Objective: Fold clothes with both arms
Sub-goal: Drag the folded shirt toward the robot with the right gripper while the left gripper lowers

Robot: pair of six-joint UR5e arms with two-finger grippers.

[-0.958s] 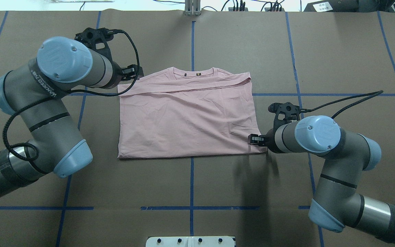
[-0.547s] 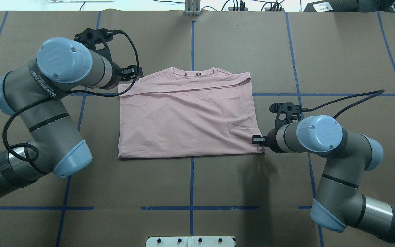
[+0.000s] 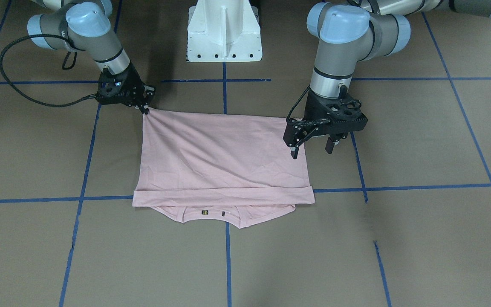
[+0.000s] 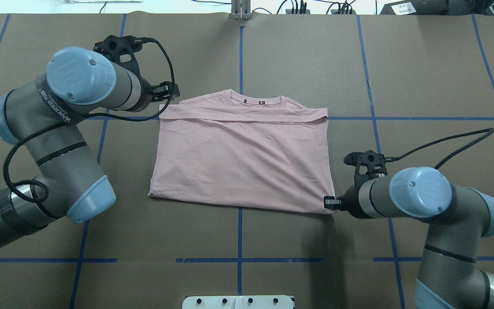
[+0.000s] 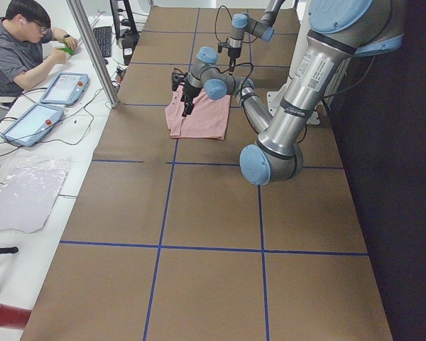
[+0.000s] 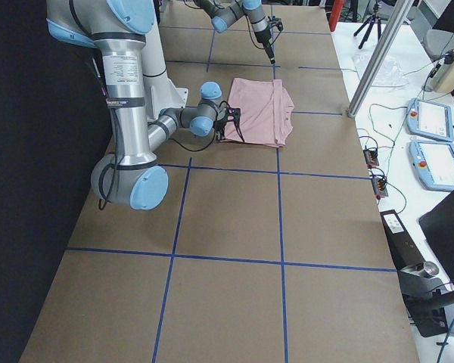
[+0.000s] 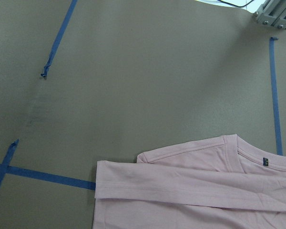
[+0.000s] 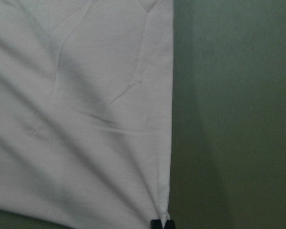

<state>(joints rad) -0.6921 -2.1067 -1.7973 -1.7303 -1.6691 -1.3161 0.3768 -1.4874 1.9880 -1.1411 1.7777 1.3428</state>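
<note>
The pale pink T-shirt (image 4: 242,163) lies flat on the brown table, its sleeves folded in and its collar (image 4: 255,99) at the far side. The Snoopy print is hidden. My right gripper (image 4: 330,202) is shut on the shirt's near right corner, which shows in the front view (image 3: 145,110) and the right wrist view (image 8: 162,222). My left gripper (image 3: 311,147) is open and empty, raised high above the shirt's far left corner (image 4: 163,115). The left wrist view shows that corner (image 7: 102,179) but no fingers.
The white pedestal base (image 3: 224,32) stands at the near edge, between the arms. Blue tape lines (image 4: 239,56) cross the table. A seated operator (image 5: 18,42), tablets (image 5: 64,87) and an aluminium post (image 5: 92,50) stand beyond the far edge.
My right gripper has moved toward the robot, dragging the shirt's near right corner. The whole shirt has turned a little clockwise about its near left corner. The left arm has barely moved.
</note>
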